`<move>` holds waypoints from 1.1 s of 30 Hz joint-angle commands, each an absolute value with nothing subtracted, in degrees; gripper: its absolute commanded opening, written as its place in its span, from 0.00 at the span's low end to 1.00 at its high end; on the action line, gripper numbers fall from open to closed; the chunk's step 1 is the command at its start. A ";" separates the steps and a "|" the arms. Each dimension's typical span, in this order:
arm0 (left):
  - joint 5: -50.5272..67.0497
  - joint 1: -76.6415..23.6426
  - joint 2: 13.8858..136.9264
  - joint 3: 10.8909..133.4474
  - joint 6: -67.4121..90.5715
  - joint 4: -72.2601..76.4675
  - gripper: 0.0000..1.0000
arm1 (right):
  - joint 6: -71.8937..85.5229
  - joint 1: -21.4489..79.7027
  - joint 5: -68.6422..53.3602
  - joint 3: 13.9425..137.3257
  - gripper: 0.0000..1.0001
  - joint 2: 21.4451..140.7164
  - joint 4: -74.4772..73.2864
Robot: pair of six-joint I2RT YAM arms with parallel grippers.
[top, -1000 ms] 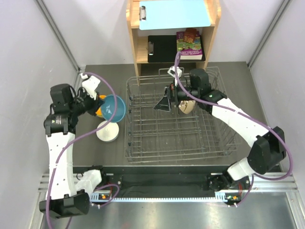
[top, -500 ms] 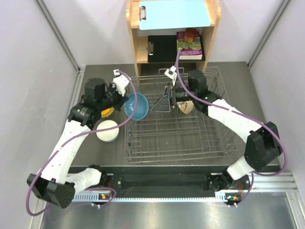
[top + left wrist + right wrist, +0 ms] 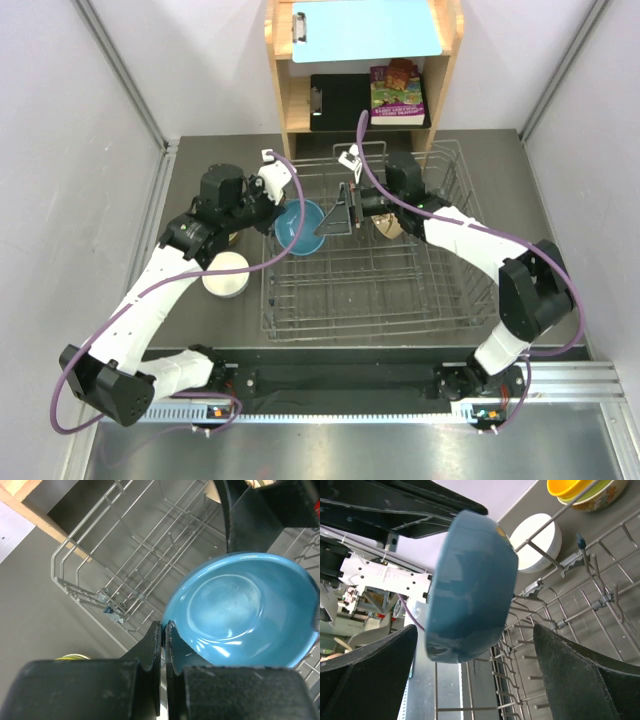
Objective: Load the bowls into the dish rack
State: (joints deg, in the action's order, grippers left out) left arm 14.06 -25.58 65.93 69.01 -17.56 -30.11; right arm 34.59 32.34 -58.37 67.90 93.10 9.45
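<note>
Top external view showed you the dish rack at the middle of the table, with both arms reaching in over its far left part. Your left claw was pressed together on the rim of the blue bowl, holding it with its hollow facing up, just inside the rack's far left corner. The left wrist view showed the same pinch: the two fingers were nearly touching, with the bowl's rim caught between them above the rack wires. Your right claw was spread wide and sat just beside the blue bowl, toward the rack's middle. I could not tell whether it touched the bowl. A speckled beige bowl lay inside the rack close behind the right claw. Outside the rack's left wall, the white bowl rested on the table. In the right wrist view an orange bowl lay nested in a stack beyond that wall. The wooden shelf unit stood past the rack's far side.
</note>
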 commanded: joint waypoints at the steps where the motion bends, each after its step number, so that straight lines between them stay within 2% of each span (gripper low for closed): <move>1: 15.56 -26.19 65.30 70.23 -15.82 -26.28 0.00 | 33.75 32.17 -59.50 70.49 0.97 94.22 11.25; 27: 17.84 -27.25 66.45 68.03 -13.62 -24.35 0.00 | 36.47 35.51 -63.28 73.65 0.91 97.82 13.54; 33: 17.58 -27.33 66.09 67.15 -13.80 -23.73 0.00 | 36.39 36.30 -63.46 74.00 0.83 98.35 13.45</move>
State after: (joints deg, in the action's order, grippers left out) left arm 16.86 -27.07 66.89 67.31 -14.87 -28.40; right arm 36.69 35.42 -62.17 71.31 97.97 11.11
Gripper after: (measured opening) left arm 0.026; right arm 0.854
